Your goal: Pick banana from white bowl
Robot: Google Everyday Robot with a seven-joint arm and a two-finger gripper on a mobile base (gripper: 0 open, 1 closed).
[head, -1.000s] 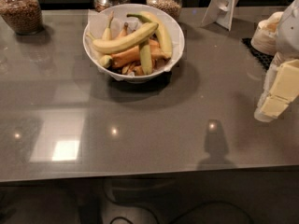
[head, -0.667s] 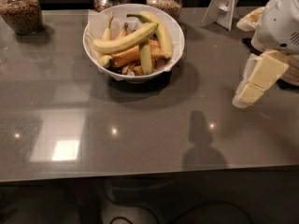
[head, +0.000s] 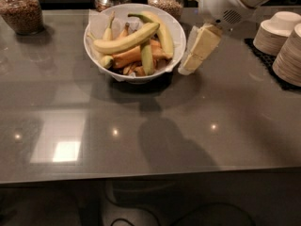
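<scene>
The white bowl (head: 175, 26), lined with white paper, stands at the back middle of the grey table. The long pale yellow banana (head: 126, 40) lies across the top of the fruit in it, running left to right. A thicker green-stemmed banana (head: 162, 31) lies behind it, and a short greenish banana (head: 146, 58) lies below. My gripper (head: 196, 51) hangs just right of the bowl's rim, its cream fingers pointing down and to the left, above the table. It holds nothing.
Stacks of cream paper bowls (head: 277, 32) stand on a black mat at the right edge. Three glass jars (head: 19, 11) of grains line the back edge. The grey table (head: 141, 135) stretches toward the front.
My arm has swung left from the right edge to just beside the bowl. My gripper has drawn closer to the bowl.
</scene>
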